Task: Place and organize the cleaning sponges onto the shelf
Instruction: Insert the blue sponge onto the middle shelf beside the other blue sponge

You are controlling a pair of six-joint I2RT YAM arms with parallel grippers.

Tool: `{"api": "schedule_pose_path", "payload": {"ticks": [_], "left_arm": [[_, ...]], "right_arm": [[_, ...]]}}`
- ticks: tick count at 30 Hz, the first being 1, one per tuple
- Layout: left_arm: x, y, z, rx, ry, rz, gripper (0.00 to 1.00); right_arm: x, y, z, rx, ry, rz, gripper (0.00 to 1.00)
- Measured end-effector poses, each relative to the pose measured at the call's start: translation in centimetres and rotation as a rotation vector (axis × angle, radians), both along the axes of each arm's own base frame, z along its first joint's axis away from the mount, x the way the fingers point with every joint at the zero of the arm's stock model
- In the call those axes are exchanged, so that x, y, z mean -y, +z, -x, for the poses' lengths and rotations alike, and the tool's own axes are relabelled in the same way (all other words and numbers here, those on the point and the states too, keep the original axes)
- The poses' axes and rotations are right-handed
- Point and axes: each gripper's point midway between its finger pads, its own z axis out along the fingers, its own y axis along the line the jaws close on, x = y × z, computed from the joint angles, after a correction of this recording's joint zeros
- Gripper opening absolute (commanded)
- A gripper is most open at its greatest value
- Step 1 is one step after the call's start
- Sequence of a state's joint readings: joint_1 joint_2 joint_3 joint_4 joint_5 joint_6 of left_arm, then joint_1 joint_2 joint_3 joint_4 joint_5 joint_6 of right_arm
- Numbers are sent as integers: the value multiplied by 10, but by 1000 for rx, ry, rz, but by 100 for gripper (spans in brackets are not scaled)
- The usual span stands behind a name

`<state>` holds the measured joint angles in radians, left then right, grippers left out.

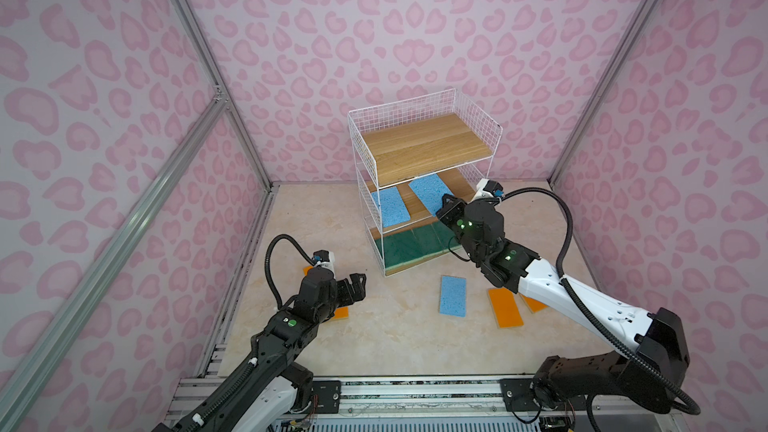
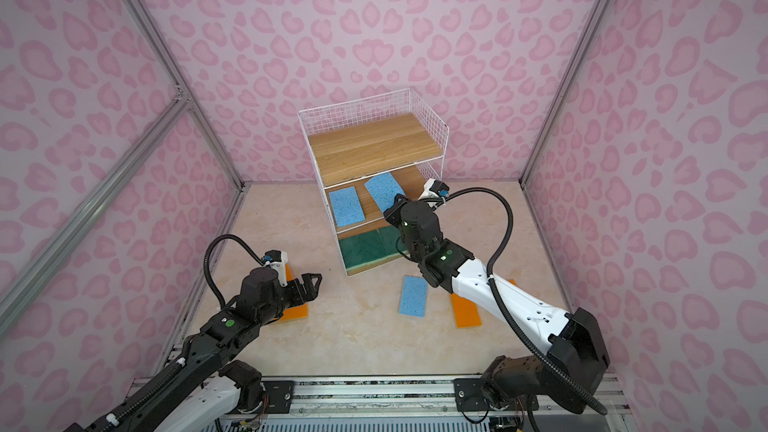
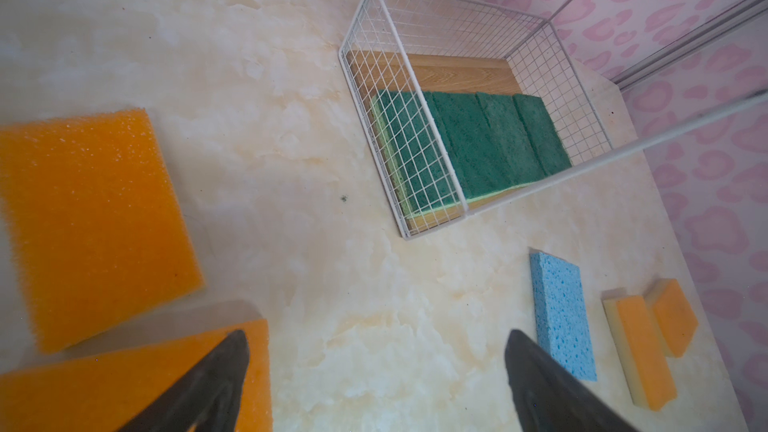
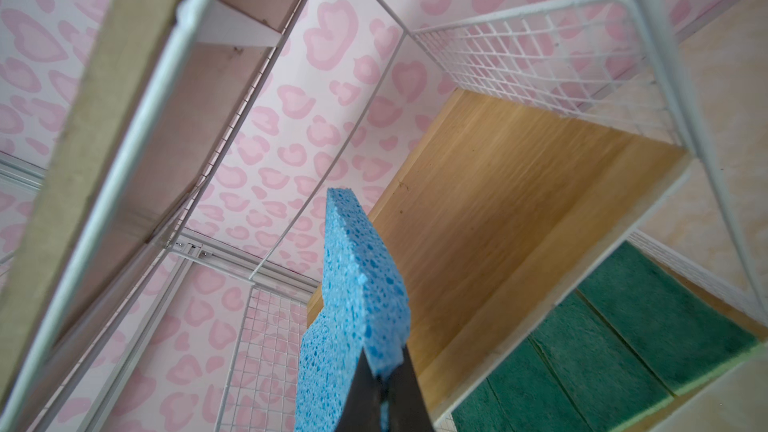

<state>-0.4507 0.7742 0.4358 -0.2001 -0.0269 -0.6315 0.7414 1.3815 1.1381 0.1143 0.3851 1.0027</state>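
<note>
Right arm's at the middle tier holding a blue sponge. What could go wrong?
1. The right gripper pinches the held blue sponge at one end, skewed to the other blue sponge already on that tier; it may land crooked or overlap.
2. That gripper sits close to the shelf wires; pulling back could snag and shift the shelf.

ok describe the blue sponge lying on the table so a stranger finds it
Start at the white wire shelf. In front of its bottom tier, a blue sponge lies flat on the table. The other blue sponges are at the middle tier; beside it lie orange sponges.
</note>
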Motion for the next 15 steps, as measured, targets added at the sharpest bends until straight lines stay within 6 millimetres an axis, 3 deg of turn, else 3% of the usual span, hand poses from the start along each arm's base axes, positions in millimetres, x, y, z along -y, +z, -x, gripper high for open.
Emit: {"api": "schedule_pose_path", "payload": {"ticks": [15], "left_arm": [[1, -3, -1, 14, 0, 7, 97]], "right_arm": [[-34, -23, -24, -35, 3, 21, 0]]}}
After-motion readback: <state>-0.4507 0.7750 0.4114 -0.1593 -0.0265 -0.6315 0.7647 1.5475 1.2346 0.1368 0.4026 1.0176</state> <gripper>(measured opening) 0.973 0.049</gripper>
